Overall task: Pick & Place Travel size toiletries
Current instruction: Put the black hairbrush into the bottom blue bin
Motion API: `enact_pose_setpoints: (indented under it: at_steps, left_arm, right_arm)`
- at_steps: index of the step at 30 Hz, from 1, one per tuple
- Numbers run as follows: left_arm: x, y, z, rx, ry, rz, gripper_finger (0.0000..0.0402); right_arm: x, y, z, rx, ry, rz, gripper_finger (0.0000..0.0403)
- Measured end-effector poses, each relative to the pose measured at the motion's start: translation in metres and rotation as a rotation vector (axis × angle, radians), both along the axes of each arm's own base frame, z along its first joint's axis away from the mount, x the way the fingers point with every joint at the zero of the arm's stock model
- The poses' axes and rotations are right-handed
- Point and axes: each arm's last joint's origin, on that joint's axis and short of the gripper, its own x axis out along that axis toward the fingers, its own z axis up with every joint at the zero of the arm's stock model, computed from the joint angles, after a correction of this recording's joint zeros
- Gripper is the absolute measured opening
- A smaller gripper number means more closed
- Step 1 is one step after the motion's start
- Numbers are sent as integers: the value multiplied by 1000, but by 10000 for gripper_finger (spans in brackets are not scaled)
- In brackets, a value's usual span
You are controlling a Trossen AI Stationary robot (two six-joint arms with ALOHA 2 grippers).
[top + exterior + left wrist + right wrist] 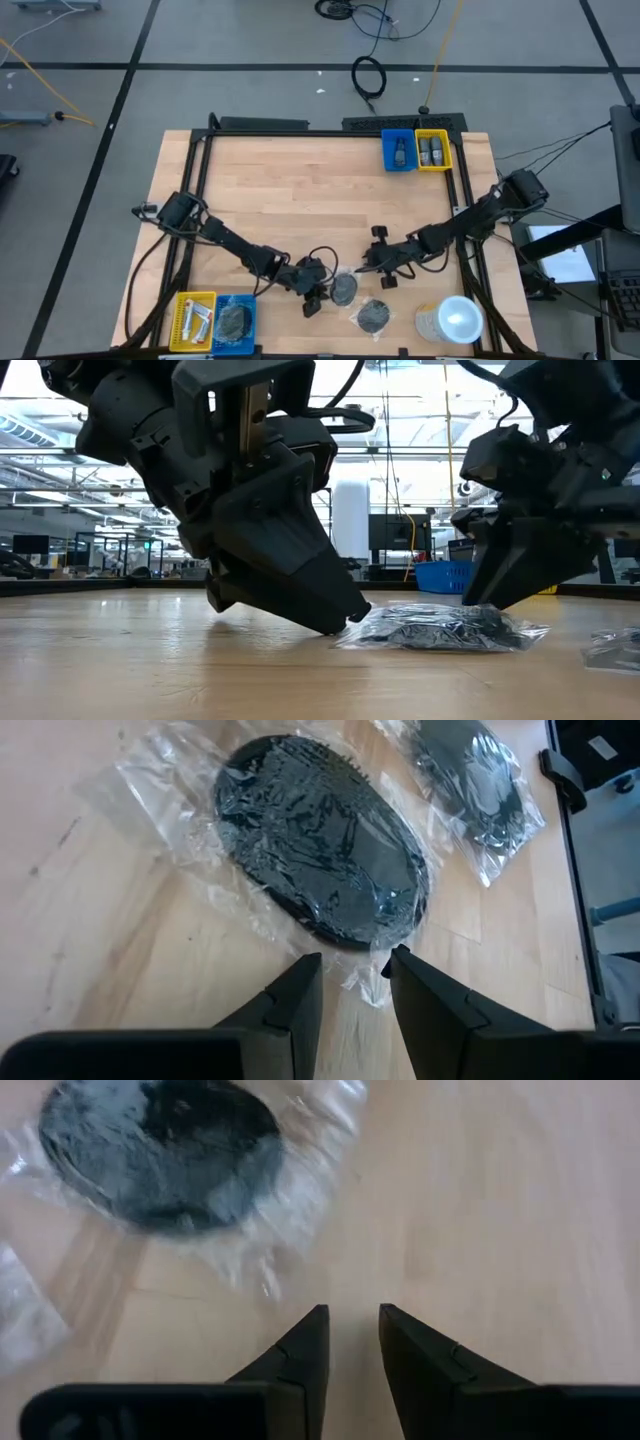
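Two dark round discs in clear wrap lie flat on the table near its near edge, one (344, 288) (320, 840) (440, 628) and a second (374, 315) (470, 780) to its near right. My left gripper (328, 290) (355, 965) (350, 618) is open, low at the first disc's left side. A corner of the wrap (365, 982) lies between its fingertips. My right gripper (366, 270) (352, 1320) is open over bare wood, just beyond a wrapped disc (160, 1150). My left gripper comes slanting down from the table's left, its fingertips on either side of the wrap's loose corner (352, 975) beside the disc. The disc lies flat on the table. Whether the fingers touch the wrap, I cannot tell.
A white-lidded cup (450, 320) stands at the near right. A yellow bin (195, 320) with white tubes and a blue bin (235, 322) with a dark disc sit at the near left. A blue bin (399, 150) and a yellow bin (432, 150) with dark bottles sit at the far edge.
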Motion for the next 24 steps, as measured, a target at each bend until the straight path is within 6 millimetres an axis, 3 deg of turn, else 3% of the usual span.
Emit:
enact_pose_setpoints:
  at_steps: [8, 24]
  left_arm:
    - [2, 2, 1, 7, -20, -3, 124]
    - [2, 1, 1, 14, -21, -15, 124]
  right_arm:
    - [9, 12, -24, -62, -33, 107, 86]
    - [-16, 28, -34, -135, 141, 151, 86]
